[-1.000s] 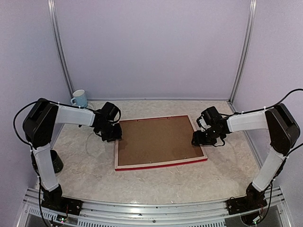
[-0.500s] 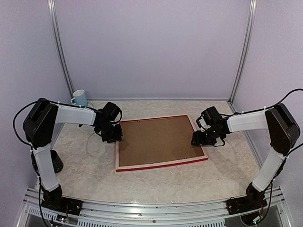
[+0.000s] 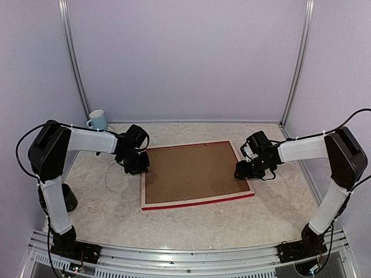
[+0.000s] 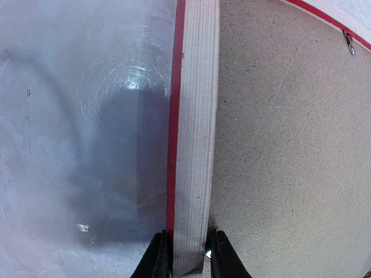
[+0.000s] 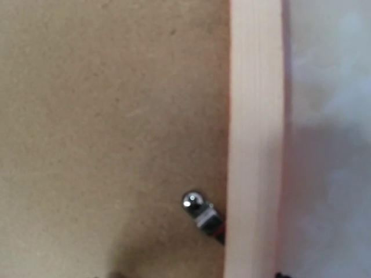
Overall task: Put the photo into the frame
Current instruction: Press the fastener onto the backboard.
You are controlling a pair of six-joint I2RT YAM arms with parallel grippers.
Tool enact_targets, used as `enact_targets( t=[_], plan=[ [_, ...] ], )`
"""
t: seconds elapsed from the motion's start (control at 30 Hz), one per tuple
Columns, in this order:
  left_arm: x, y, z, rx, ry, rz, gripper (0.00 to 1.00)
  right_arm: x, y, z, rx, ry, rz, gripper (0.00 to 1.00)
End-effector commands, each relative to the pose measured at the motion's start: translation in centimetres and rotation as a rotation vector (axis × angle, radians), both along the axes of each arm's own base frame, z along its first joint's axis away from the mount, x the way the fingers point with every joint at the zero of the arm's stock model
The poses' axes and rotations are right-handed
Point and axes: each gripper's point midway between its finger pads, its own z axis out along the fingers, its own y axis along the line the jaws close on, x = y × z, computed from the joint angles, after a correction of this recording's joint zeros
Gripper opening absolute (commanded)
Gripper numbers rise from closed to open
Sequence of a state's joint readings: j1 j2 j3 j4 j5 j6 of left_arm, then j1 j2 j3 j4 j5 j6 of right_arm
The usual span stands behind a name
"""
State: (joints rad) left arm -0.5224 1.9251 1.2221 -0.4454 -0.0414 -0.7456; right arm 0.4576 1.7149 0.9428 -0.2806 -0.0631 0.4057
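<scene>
Frame (image 3: 197, 201) is lying back-up, long axis running side to side between my arms, left gripper (image 4: 189, 256) clamping its left bar, right gripper (image 3: 241, 172) sitting over its right bar, open, photo hiding, I judge, beneath backing board (image 3: 191, 169).

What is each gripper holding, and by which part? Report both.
The left gripper clamps the frame by its near side bar, one finger on each edge. The right gripper is open, not holding the opposite bar.

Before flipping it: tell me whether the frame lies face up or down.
Face down: the frame shows its pale bare-wood back, brown backing board uppermost.
</scene>
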Motion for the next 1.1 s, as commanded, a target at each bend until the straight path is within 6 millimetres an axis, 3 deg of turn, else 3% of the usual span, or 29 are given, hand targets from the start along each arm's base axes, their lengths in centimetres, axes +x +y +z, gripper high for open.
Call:
enact_targets(
  t=[0.0, 0.13, 0.33, 0.73, 0.9, 1.07],
  plan=[
    [-1.2, 1.3, -1.5, 0.047, 0.065, 0.013, 0.13, -0.1, 0.0, -0.1, 0.003, -0.003, -0.002, 0.64],
    [-0.7, 1.2, -0.9, 0.032, 0.045, 0.011, 0.17, 0.0, -0.1, 0.1, -0.001, -0.008, -0.005, 0.64],
    [0.6, 2.1, 1.1, 0.042, -0.026, 0.031, 0.54, 0.1, 0.0, 0.7, 0.001, -0.018, -0.003, 0.67],
    [2.6, 3.1, 7.2, 0.057, -0.227, 0.024, 0.97, 0.6, 0.2, 3.4, 0.027, -0.066, -0.001, 0.74],
    [2.8, 3.0, 9.8, 0.049, -0.327, -0.012, 0.99, 0.6, 0.2, 4.4, 0.037, -0.086, 0.002, 0.81],
    [2.2, 1.7, 13.5, 0.051, -0.478, -0.063, 0.99, 0.7, 0.3, 4.7, 0.047, -0.090, -0.004, 0.82]
  ],
)
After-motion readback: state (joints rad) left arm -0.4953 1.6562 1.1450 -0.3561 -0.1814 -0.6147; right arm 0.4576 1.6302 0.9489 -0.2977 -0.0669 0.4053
